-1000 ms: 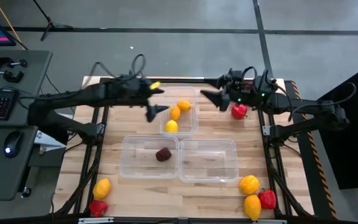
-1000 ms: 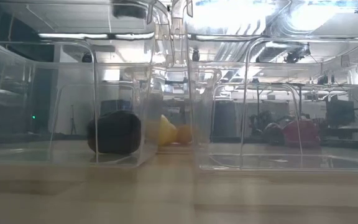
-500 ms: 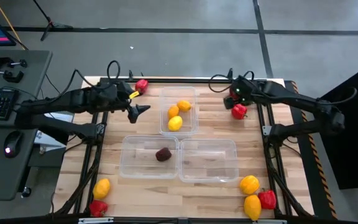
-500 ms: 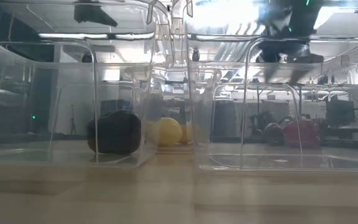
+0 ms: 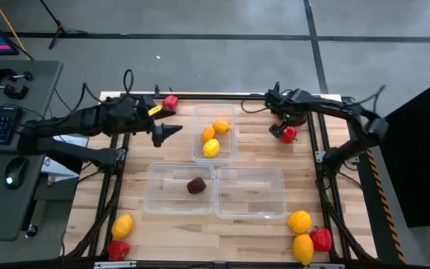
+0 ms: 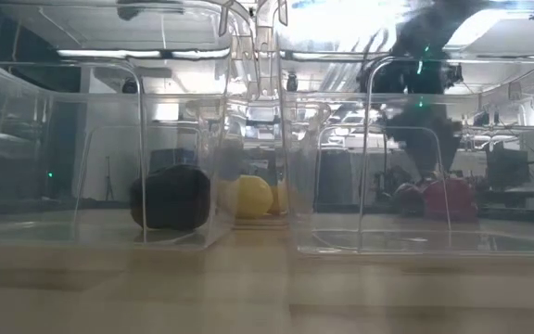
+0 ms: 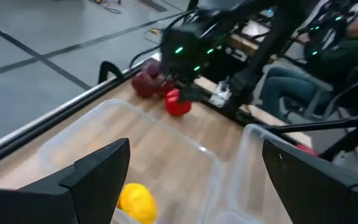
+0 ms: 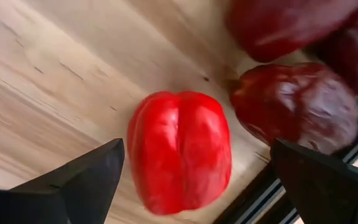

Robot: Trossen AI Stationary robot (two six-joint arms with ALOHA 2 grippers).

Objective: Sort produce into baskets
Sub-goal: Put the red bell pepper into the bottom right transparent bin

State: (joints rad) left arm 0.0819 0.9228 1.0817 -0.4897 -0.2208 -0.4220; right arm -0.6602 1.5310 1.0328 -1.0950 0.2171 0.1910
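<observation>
Three clear baskets stand mid-table. The far basket [image 5: 215, 133] holds a lemon [image 5: 210, 147] and two orange citrus. The near-left basket [image 5: 179, 188] holds a dark maroon fruit [image 5: 195, 185]. The near-right basket [image 5: 249, 192] holds nothing. My right gripper [image 5: 281, 129] is open and points down over a red pepper [image 8: 179, 158] that lies on the table, with one finger on either side of it and neither touching. My left gripper [image 5: 167, 131] is open and empty, left of the far basket.
Maroon fruits [image 8: 294, 106] lie right beside the red pepper at the far right rail. Another red pepper [image 5: 170, 101] lies at the far left. Peppers and citrus lie at the near-left [image 5: 122, 224] and near-right [image 5: 304, 233] corners.
My left gripper has drawn back from over the far basket toward the table's left edge. The lemon in that basket has shifted a little. My right gripper has pulled back toward the right, turned to point down and come down over the red pepper.
</observation>
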